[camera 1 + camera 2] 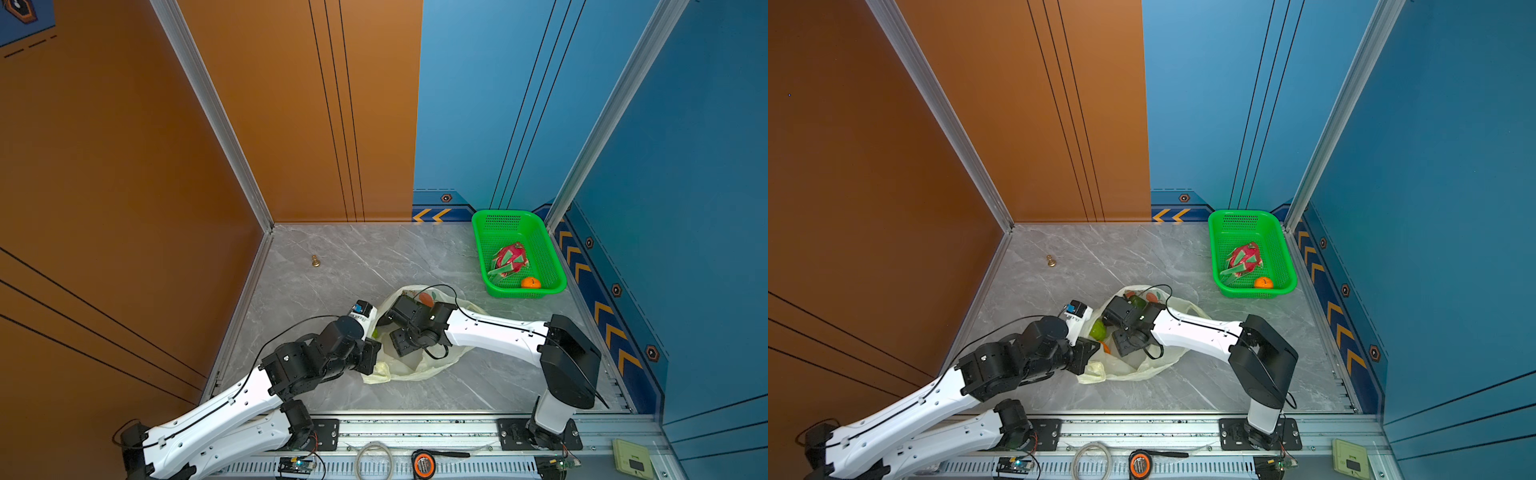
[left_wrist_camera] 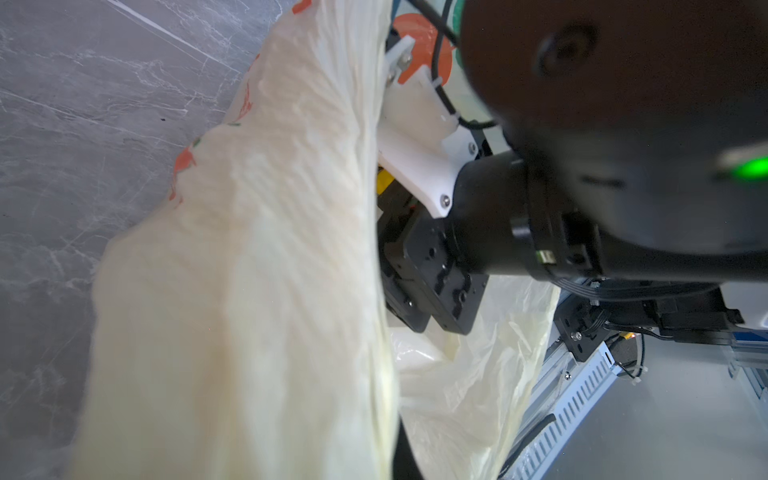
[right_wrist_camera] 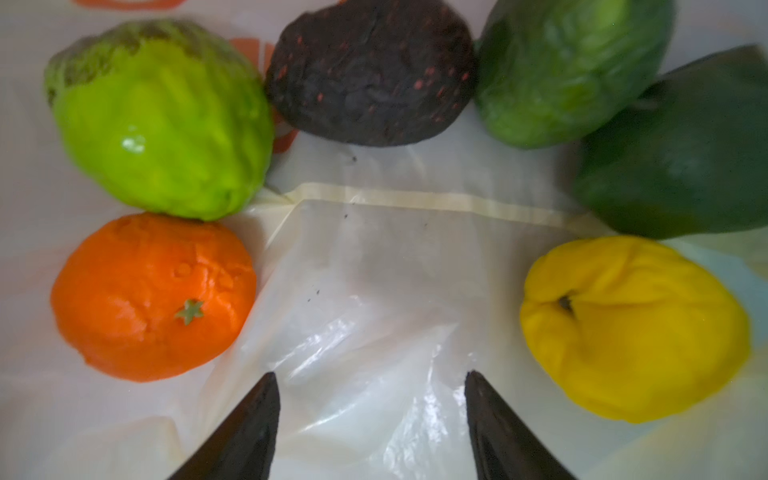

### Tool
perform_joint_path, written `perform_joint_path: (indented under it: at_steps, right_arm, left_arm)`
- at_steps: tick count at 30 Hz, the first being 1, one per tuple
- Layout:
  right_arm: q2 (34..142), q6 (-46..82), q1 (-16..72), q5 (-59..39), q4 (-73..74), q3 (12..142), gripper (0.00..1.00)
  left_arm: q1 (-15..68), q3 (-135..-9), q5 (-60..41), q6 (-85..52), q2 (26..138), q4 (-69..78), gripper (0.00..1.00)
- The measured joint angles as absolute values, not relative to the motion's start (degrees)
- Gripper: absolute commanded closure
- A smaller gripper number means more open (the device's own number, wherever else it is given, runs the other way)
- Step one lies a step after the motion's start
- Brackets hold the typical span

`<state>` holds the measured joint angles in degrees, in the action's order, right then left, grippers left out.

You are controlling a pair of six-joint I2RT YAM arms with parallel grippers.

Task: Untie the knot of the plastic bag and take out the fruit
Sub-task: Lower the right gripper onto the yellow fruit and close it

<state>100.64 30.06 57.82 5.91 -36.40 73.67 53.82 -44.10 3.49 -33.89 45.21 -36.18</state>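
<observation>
nearest me, my left gripper point(image 1: 372, 358) is clenched on the near rim of the plastic bag point(image 1: 419, 365), its fingers hidden under the bunched film. my right gripper point(image 3: 370, 376) reaches down into the bag's mouth, fingers spread and holding nothing, over bare film on the bag's floor. the fruit point(image 1: 1098, 329) lies around it inside the bag: an orange point(image 3: 153, 297) and a lemon point(image 3: 631, 328) closest to the fingers, then a lime-green fruit point(image 3: 162, 129), a dark avocado point(image 3: 370, 70), a mid-green fruit point(image 3: 565, 70) and a dark green fruit point(image 3: 681, 153). beyond the bag to the right, a green basket point(image 1: 500, 219) holds a dragon fruit point(image 1: 510, 257) and a second orange point(image 1: 530, 283). beyond the bag to the left stands a small brass figure point(image 1: 316, 261).
</observation>
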Motion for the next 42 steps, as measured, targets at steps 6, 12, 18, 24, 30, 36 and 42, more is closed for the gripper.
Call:
perform_joint_path:
  at_steps: [6,12,18,24,30,36,42]
  right_arm:
    - [100.68,28.99,54.50,9.56,-40.14,76.18,0.31]
    - [100.99,28.69,51.42,10.81,-44.66,76.16,0.29]
    - [102.80,28.47,50.50,12.40,-48.12,76.16,0.25]
    - [103.57,28.05,51.44,12.23,-49.04,78.08,0.24]
    - [104.40,28.12,52.16,12.32,-48.80,80.23,0.23]
    - [106.17,27.88,50.59,12.32,-47.46,80.18,0.22]
    - [108.44,26.48,49.84,14.72,-45.84,80.23,0.22]
  left_arm:
    - [54.08,-44.10,3.92,-33.91,44.82,-36.18,1.00]
    - [54.08,-44.10,4.12,-33.93,44.51,-36.18,1.00]
    - [54.08,-44.10,4.32,-34.09,44.40,-36.18,1.00]
    - [54.15,-44.10,4.32,-34.11,44.42,-36.18,1.00]
    - [54.81,-44.10,4.38,-34.11,44.88,-36.16,1.00]
    - [55.27,-44.10,4.54,-34.13,44.91,-36.18,1.00]
    - [55.33,-44.10,4.58,-34.30,44.91,-36.18,1.00]
